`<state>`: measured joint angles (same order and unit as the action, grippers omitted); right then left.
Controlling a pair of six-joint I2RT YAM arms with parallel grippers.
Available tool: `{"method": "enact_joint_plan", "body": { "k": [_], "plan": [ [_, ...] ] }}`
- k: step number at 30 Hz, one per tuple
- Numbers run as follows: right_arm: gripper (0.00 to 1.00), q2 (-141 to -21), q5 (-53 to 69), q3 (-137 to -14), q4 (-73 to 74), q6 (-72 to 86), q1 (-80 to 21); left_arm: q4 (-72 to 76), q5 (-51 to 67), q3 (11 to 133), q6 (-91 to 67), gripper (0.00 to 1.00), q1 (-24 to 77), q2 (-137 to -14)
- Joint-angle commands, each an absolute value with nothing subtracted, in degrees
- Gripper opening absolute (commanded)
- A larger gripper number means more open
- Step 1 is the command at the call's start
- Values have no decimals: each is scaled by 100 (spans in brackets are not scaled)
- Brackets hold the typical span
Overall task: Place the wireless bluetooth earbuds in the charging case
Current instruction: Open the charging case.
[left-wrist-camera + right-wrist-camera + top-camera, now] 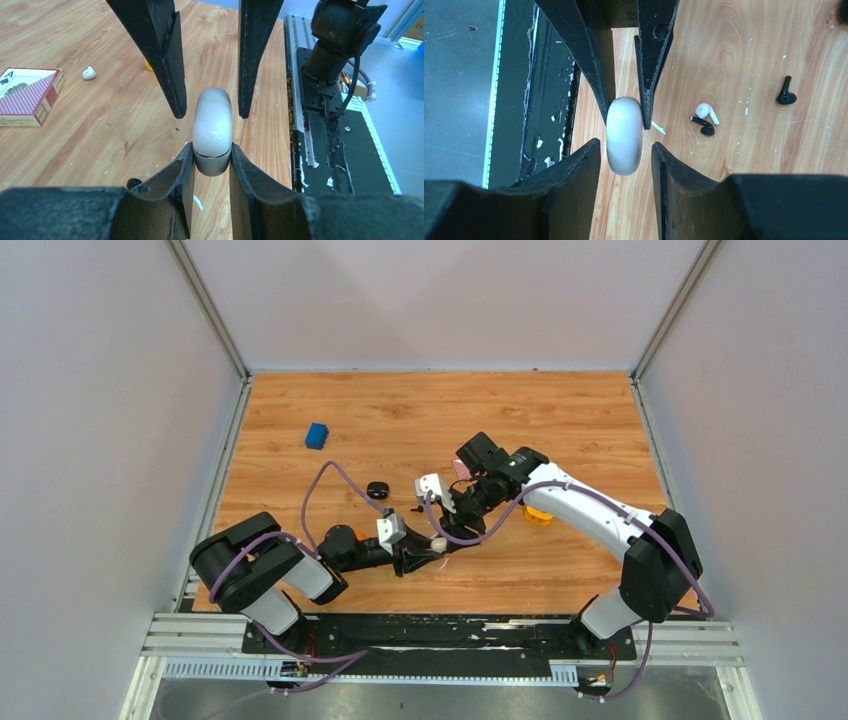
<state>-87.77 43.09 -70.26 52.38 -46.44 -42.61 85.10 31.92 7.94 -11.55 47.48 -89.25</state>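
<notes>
Left claw (pixel 212 150) clamping charging case (pixel 212 117) — edge-on, long axis toward right claw (pixel 625 145), parted

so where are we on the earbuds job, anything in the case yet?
Nothing done yet. In hand: left gripper clamps the charging case, which looks shut; right gripper sits open around its other end. To do: both black earbuds lie on the table, one beside a white bud; open the case, seat the two white buds.
</notes>
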Motion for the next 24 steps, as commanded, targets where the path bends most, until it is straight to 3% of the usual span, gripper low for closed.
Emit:
{"method": "enact_joint_plan", "body": {
  "k": [1, 24],
  "plan": [
    [43, -8849, 4495, -7282, 5265, -4663, -4268, 9193, 3276, 880, -967, 0, 4811, -8859],
    [43, -8933, 4404, -7688, 5387, -4449, -4094, 9193, 3397, 919, -844, 0, 4983, -8930]
  ]
}}
